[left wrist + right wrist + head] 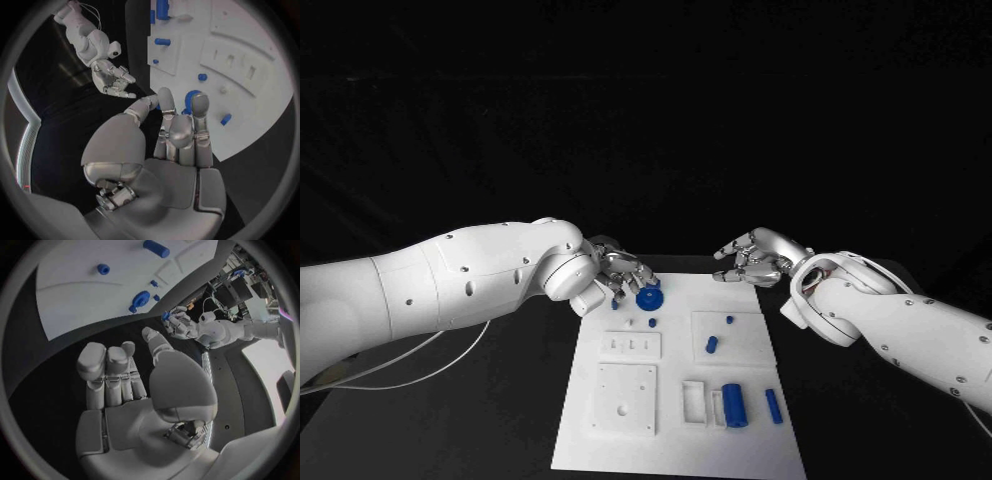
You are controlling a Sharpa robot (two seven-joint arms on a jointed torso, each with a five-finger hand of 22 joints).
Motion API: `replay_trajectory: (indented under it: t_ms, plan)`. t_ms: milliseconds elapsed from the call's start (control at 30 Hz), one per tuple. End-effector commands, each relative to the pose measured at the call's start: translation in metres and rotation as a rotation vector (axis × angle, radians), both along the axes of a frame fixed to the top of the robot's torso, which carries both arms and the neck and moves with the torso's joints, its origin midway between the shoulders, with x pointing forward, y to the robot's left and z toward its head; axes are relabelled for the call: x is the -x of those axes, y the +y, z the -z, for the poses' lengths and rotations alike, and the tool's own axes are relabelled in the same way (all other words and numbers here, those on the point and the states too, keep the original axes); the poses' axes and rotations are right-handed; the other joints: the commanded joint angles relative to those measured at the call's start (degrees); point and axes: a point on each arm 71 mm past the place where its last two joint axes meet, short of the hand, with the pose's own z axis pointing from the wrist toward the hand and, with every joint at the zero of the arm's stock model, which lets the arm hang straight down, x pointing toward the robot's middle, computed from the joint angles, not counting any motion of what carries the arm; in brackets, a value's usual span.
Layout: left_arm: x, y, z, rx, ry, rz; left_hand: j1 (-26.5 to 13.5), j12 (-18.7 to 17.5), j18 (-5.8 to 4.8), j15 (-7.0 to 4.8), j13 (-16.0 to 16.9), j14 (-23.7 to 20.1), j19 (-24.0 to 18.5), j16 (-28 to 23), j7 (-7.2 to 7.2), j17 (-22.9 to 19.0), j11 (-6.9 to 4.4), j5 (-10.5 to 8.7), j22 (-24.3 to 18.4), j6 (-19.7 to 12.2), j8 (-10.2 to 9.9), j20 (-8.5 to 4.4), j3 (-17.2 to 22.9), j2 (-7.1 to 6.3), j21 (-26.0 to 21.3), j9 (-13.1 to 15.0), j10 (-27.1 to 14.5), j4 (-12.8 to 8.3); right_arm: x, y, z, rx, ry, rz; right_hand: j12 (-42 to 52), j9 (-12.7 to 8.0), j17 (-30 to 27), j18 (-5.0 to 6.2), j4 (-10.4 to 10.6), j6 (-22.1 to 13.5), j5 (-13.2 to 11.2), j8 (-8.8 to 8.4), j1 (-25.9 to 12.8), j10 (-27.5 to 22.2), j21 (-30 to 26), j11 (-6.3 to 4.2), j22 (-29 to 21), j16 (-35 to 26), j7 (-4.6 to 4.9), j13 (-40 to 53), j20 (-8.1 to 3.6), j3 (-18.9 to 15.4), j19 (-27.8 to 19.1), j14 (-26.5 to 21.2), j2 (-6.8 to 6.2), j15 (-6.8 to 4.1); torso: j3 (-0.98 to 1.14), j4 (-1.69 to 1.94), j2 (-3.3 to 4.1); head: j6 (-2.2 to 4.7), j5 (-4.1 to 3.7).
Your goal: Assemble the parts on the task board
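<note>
The white task board (733,450) lies in the middle of the black table. A round blue part (649,297) sits near its far left corner. My left hand (620,275) hovers there, thumb and index finger closed in a pinch with their tips at the round part (189,100); I cannot tell if they touch it. It holds a small blue part. A small blue piece (615,302) lies on the board beside that hand (181,135). My right hand (754,258) hangs over the table just beyond the board's far right corner, fingers loosely bent and empty (119,375).
Near the board's front lie a thick blue cylinder (731,404) and a slim one (773,405). A short blue piece (711,344) and small pegs (653,324) (728,320) sit mid-board. White raised plates (626,396) occupy its left half. A white cable (430,365) trails at the left.
</note>
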Motion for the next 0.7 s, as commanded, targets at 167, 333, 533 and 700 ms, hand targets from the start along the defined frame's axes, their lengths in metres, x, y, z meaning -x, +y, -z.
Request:
replay_trajectory:
  t_ms: [167,333,533,700]
  plan:
    - [0.011,0.009,0.005,-0.045,-0.012,-0.003,0.8,1.7,-0.71,-0.05,0.0,0.6,0.8,1.2,-5.84,1.5,-0.67,-0.64,1.2,9.9,-0.1,0.10,-0.8,-0.08,-0.8,11.7,2.9,0.3,0.001,-0.010,-0.005,-0.084,-0.026,0.018,0.4,0.0,-0.6,0.85,-0.6,1.0,1.4,-0.19,-0.4,-0.4,-1.2,-0.12,6.3,-1.0,-0.09,-0.5,0.19,0.7,1.5,-0.6,0.48,-0.18,-0.01,0.15,-0.06,-0.89,-0.13]
    - [0.017,0.015,0.010,-0.077,-0.015,-0.007,0.9,2.8,-0.49,0.05,-0.2,0.8,1.1,2.1,-6.11,2.6,-0.82,-1.12,2.5,10.7,-0.1,0.38,-1.0,0.00,-1.3,13.0,2.9,0.5,-0.002,-0.018,-0.006,-0.141,-0.028,0.041,-2.5,0.0,-6.4,2.11,-1.0,0.4,2.3,-0.20,-0.7,-1.3,-15.6,0.09,2.4,-8.7,0.08,-3.6,0.78,1.3,-1.7,-4.4,0.46,0.31,-0.07,0.24,-0.22,-1.70,-0.03]
    - [0.025,0.017,0.017,-0.110,-0.002,0.001,1.0,4.4,-0.17,0.14,-1.4,0.9,1.4,3.2,-6.46,3.6,-1.00,-2.13,3.9,11.6,-0.1,0.76,-1.4,0.36,-1.7,14.8,2.9,0.7,-0.009,-0.030,-0.007,-0.243,-0.016,0.090,-11.3,-0.1,-14.5,1.99,-1.2,0.0,3.2,-0.24,-0.5,-2.1,-37.6,0.77,-8.5,-15.6,0.47,-15.5,1.85,2.3,-6.0,-9.4,0.44,1.46,-0.09,0.53,-0.73,-2.50,0.04]
    - [0.032,0.014,0.023,-0.129,0.014,0.023,1.0,5.6,0.05,0.24,-2.8,1.0,1.6,3.8,-6.65,3.8,-1.01,-3.40,5.2,12.2,-0.1,1.05,-1.7,0.88,-2.2,16.3,2.9,0.9,-0.017,-0.038,-0.010,-0.329,-0.010,0.134,-16.4,-0.1,-20.3,1.30,-1.9,0.0,3.7,-0.25,-0.5,-2.0,-44.3,1.50,-14.0,-18.6,0.78,-25.3,2.95,2.8,-7.6,-13.4,0.49,2.69,-0.06,0.65,-1.11,-2.89,-0.19]
